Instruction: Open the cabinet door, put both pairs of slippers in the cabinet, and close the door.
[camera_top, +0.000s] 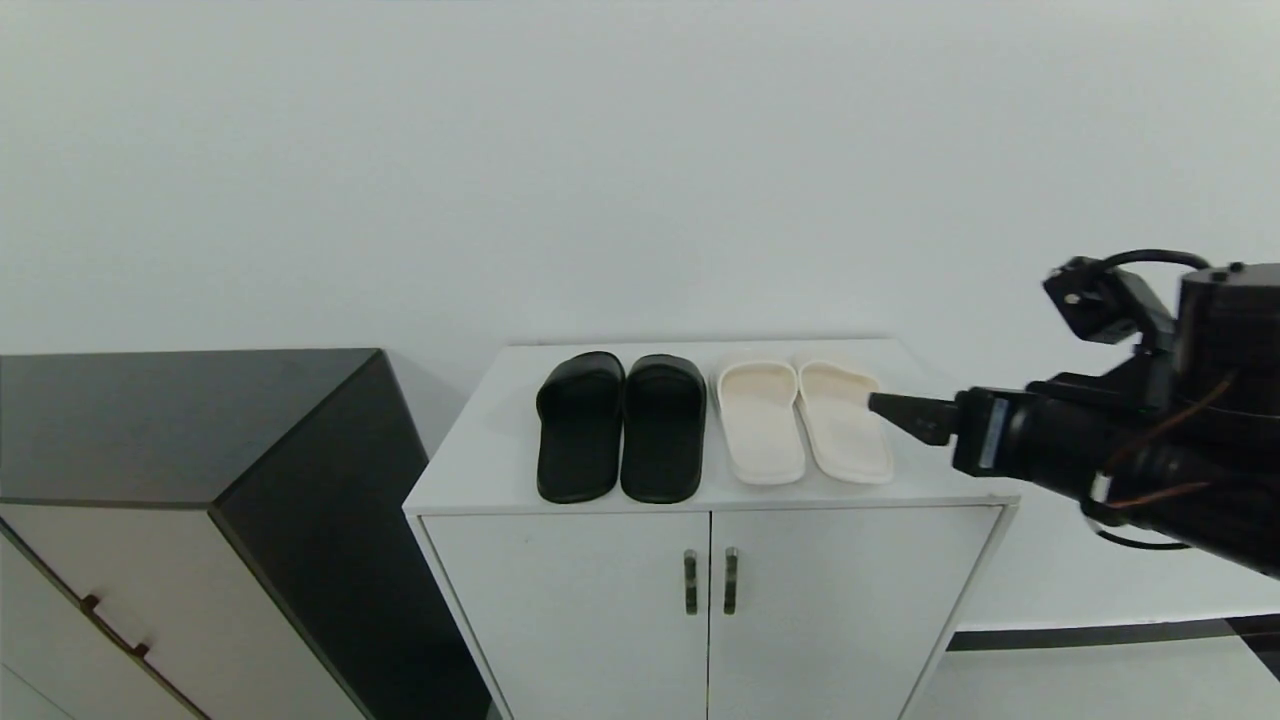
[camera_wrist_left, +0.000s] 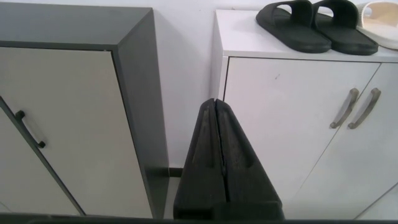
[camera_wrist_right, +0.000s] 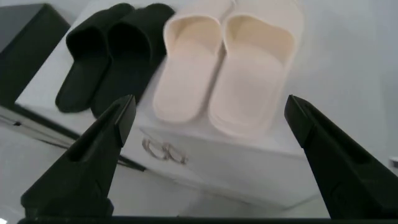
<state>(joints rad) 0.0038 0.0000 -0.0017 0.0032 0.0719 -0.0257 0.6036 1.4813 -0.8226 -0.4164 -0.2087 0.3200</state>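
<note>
1. Dark cabinet (camera_top: 300, 520): stands on the floor at 9 o'clock of the white cabinet in the head view. A narrow gap separates the two. Its pale front carries a dark bar handle (camera_wrist_left: 30, 129).

2. White cabinet (camera_top: 850, 600): has two doors, and both are closed. Both pairs of slippers lie on its top.

3. Black slippers (camera_top: 620, 430): lie side by side and touching on the cabinet top, at 9 o'clock of the cream pair. Their toes point toward the wall.

4. Cream slippers (camera_top: 805, 425): lie side by side and touching, just beside the black pair and aligned the same way. They occupy the 3 o'clock half of the top.

5. My right pincer (camera_wrist_right: 209, 106): is released, with its fingers spread wide and nothing between them. In the head view its tip sits at 3 o'clock of the cream pair, at that pair's outer edge. It does not touch the slipper.

6. My left pincer (camera_wrist_left: 215, 109): is clenched, finger against finger, and grasps nothing. It sits low, facing the gap between the two cabinets.

7. Door handles (camera_top: 690, 581): two upright metal bars just beside each other, one on each side of the seam where the doors meet.
</note>
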